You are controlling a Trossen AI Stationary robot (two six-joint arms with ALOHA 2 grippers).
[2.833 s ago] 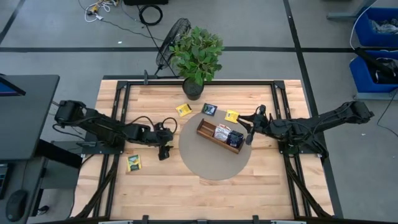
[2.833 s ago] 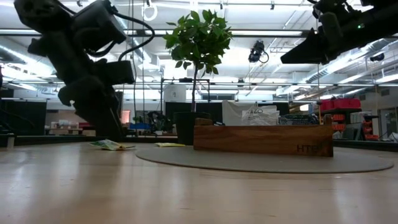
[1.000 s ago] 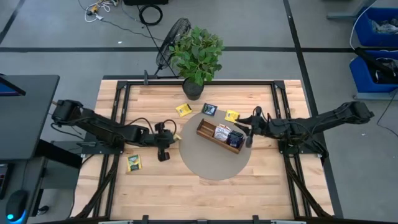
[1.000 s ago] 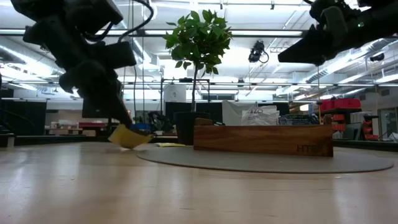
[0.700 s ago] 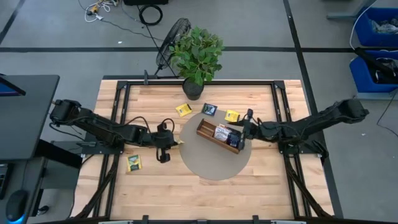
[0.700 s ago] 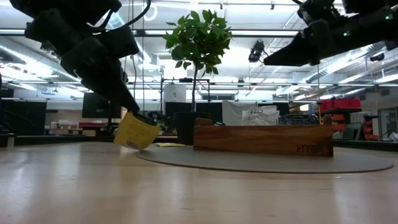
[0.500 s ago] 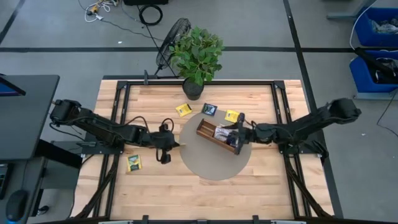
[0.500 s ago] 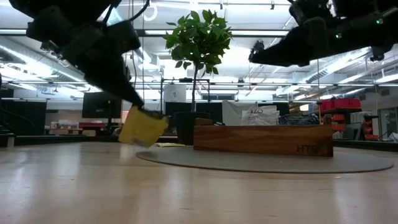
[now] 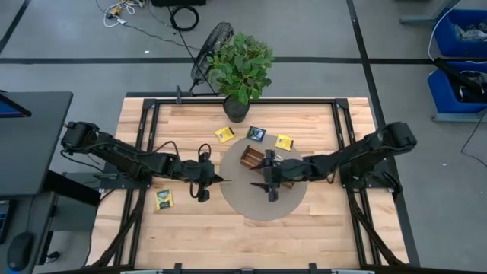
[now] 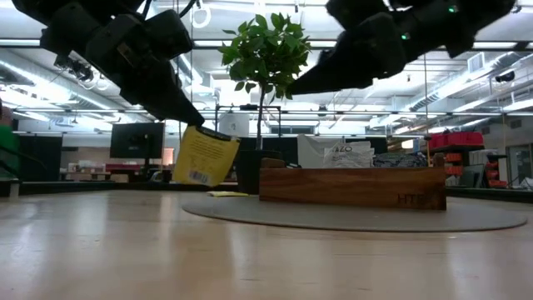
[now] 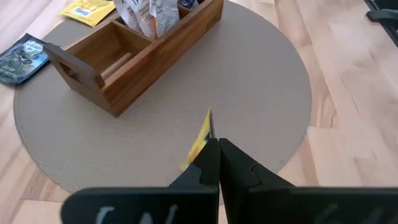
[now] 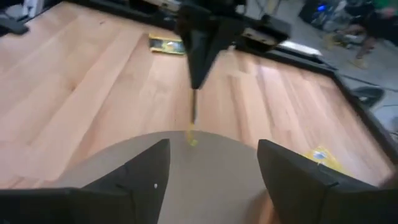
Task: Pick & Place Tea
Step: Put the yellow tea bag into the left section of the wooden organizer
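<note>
My left gripper (image 9: 212, 178) is shut on a yellow tea packet (image 10: 204, 156) that hangs above the left rim of the round grey mat (image 9: 251, 202). My right gripper (image 12: 214, 180) stands open over the mat, just in front of the wooden box (image 9: 253, 158). It faces my left gripper (image 12: 199, 43) and touches nothing. The box (image 11: 134, 50) holds several tea packets (image 11: 152, 15) standing upright. Loose packets lie flat on the table: two yellow (image 9: 224, 135) (image 9: 283, 141), a dark blue one (image 9: 256, 133) and a green-yellow one (image 9: 163, 199). My left gripper pinches the yellow packet by its top edge (image 10: 195, 128) between its two fingers. The fingers slant down toward the table's right. The packet hangs below them, nearly upright and a little tilted, clear of the table. The left wrist view shows it edge-on (image 11: 201, 138).
A potted green plant (image 9: 242, 72) stands at the table's far edge, behind the mat. My right arm (image 9: 342, 158) reaches across the box from the right. Bare wood lies along the table's near side (image 9: 251, 243).
My left gripper has risen and gone a little toward the mat, lifting the yellow packet off the table; the packet now hangs clear below its fingers. My right gripper has swept toward the table's left, from beyond the box's right end to over the mat.
</note>
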